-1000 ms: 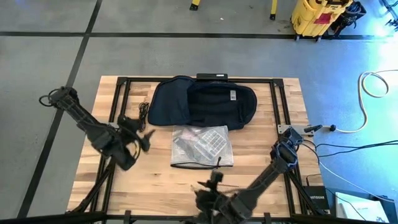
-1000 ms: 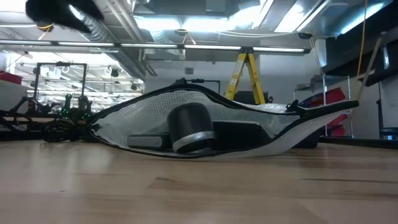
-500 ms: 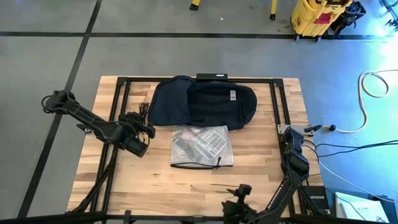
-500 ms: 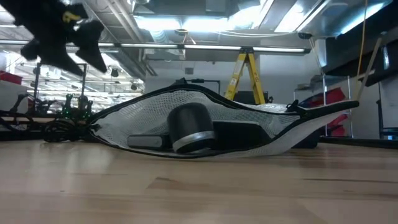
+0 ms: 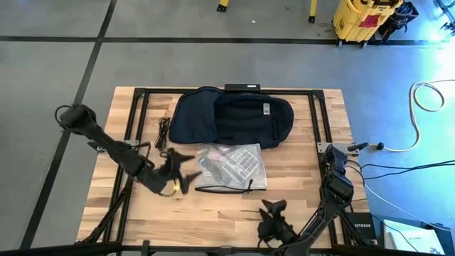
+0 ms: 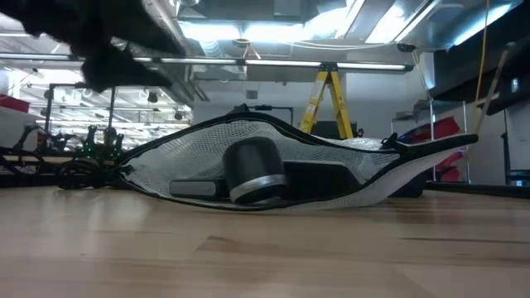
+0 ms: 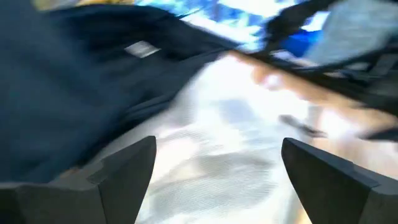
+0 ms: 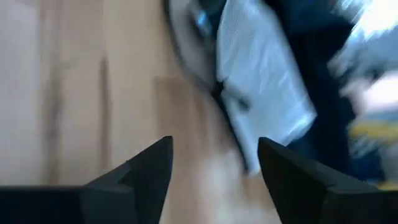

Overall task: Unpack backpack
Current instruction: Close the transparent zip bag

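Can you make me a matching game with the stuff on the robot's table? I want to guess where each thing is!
Things:
1. backpack
2. mesh pouch
3. left pincer
4. right pincer

Places:
A. near edge of the table, holding nothing
B. far side of the table
C. middle of the table, just in front of the dark bag
D. open, just left of the pouch

Pairs: 1-B, 2-C, 3-D, 4-A
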Robot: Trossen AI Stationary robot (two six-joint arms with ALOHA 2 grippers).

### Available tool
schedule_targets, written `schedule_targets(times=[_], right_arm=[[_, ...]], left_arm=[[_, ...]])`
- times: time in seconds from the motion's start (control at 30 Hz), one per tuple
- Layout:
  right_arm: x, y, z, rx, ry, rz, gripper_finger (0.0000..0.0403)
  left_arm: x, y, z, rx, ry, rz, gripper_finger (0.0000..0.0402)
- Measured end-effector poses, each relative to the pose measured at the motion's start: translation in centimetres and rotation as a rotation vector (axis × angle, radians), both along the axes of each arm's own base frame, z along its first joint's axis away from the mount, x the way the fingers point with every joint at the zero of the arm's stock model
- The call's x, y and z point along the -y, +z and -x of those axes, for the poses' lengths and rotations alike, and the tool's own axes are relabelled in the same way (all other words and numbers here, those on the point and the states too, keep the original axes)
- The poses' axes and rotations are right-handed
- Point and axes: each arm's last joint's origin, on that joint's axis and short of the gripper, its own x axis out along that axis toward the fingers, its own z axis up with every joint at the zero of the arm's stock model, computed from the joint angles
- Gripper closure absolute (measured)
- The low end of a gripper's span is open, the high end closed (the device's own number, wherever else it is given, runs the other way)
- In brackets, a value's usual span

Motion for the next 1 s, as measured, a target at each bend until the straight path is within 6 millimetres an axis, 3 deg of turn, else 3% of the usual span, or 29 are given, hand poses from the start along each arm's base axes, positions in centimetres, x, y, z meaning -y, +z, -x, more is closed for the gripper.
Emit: schedule_targets(times=[0.17, 0.33, 0.53, 0.63, 0.9, 1.0], right_arm=[[1.9, -1.6, 0.3, -0.093, 0.060, 0.170, 0.0231], [3.1, -2.3, 0.0, -0.151, 0.067, 0.228, 0.0259], [3.2, -3.3, -0.2, -0.167, 0.098, 0.209, 0.0293], [3.4, -3.5, -0.1, -0.139, 0.103, 0.177, 0.0307], [5.1, 0.1, 2.4, 0.057, 0.153, -0.075, 0.0329], [6.1, 0.2, 3.3, -0.007, 0.227, -0.194, 0.0329]], left_arm=[[2.0, -1.6, -3.0, -0.040, -0.130, -0.131, 0.0069], [3.6, -3.4, -7.5, -0.126, -0.229, -0.269, 0.0069], [4.4, -2.7, -12.6, -0.142, -0.247, -0.383, 0.0069], [4.2, -1.9, -13.8, -0.135, -0.290, -0.421, 0.0069], [3.0, -1.7, -14.7, -0.138, -0.348, -0.423, 0.0069], [2.5, -1.7, -14.9, -0.138, -0.368, -0.416, 0.0069]])
